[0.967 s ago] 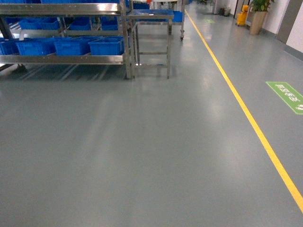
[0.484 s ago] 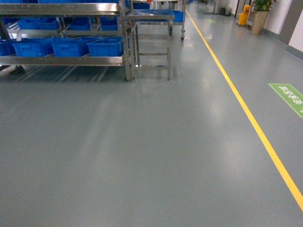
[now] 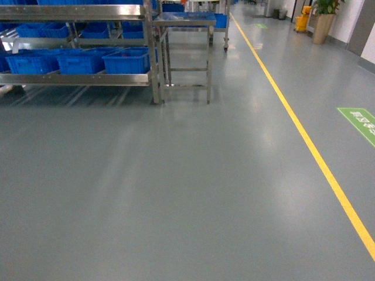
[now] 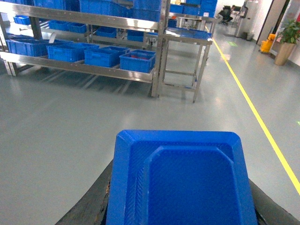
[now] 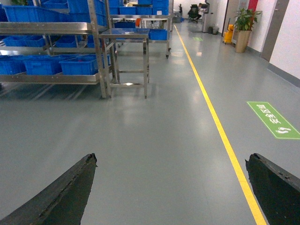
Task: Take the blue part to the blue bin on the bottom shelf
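Note:
In the left wrist view my left gripper [image 4: 180, 199] is shut on the blue part [image 4: 180, 180], a tray-like blue plastic piece that fills the space between the dark fingers [image 4: 91, 199]. The bottom shelf [image 4: 93, 69] lies ahead across open floor and carries a row of blue bins [image 4: 137, 61]. The head view shows the same bottom shelf [image 3: 76, 79] with its blue bins [image 3: 126, 60] at the upper left, and neither gripper. My right gripper [image 5: 171, 159] is open over bare floor, holding nothing.
A small steel table [image 3: 184, 20] stands just right of the rack. A yellow floor line [image 3: 304, 140] runs down the aisle on the right, with a green floor sign [image 3: 360, 120] beyond it. A potted plant [image 3: 322, 17] stands far back.
The head view has rolled forward and turned slightly. The rack rail and the green floor sign sit a little lower in frame, and the sign has slid right.

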You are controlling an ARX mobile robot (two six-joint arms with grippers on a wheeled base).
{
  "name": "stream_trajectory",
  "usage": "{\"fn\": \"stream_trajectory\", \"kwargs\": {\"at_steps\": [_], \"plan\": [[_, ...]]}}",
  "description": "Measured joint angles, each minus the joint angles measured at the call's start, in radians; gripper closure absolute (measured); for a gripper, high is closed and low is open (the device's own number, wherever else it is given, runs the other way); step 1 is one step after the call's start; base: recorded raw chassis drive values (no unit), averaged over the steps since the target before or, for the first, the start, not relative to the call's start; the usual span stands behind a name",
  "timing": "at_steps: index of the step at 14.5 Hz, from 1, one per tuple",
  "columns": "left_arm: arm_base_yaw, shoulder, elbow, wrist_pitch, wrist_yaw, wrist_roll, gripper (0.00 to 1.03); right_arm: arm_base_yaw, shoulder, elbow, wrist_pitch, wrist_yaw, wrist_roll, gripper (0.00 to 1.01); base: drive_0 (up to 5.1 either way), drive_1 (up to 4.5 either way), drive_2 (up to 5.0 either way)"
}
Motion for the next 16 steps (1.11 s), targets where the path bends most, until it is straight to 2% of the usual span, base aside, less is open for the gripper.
{"fn": "stream_trajectory", "kwargs": {"at_steps": [16], "plan": [[0.000, 0.000, 0.000, 0.002, 0.000, 0.000, 0.60, 0.000, 0.000, 0.000, 0.001, 0.000, 0.000, 0.03, 0.0, 4.10, -4.1]]}}
